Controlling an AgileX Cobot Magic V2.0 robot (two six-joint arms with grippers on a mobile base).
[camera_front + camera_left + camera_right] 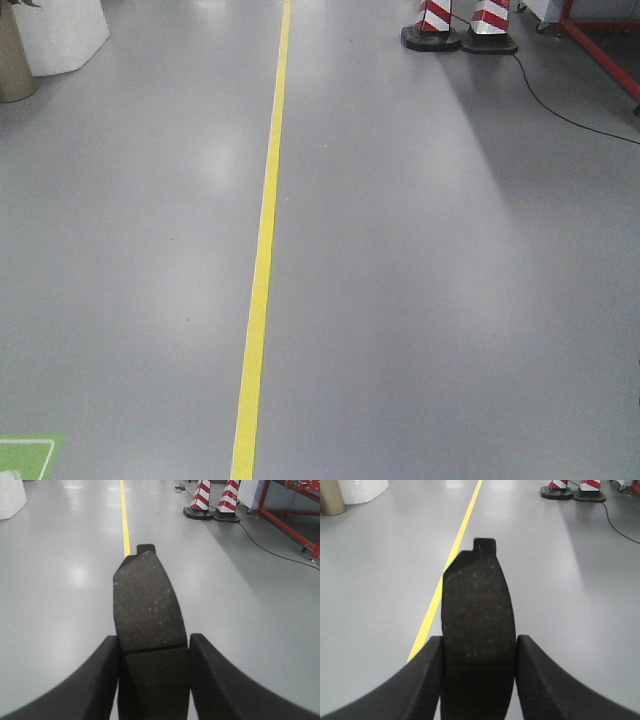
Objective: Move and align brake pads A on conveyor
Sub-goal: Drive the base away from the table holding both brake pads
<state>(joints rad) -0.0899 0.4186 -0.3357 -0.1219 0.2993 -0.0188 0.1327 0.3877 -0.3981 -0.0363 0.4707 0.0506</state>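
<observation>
Brake pads A [147, 595]: one clamped in left gripper [153, 641], 2nd pad [477, 595] clamped in right gripper [479, 640], both sticking fwd, up in air over grey floor [420, 300] w/ yellow line [262, 260].

a factory or workshop hall: grey coated floor [420, 300], yellow lane line [262, 250], red-white striped bollards [458, 18].

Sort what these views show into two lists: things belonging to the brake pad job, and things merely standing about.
Job: left gripper, shut on left pad; right gripper, shut on right pad. The conveyor is not in view.
Standing about: yellow line, striped posts, cable, red frame, white block.
</observation>
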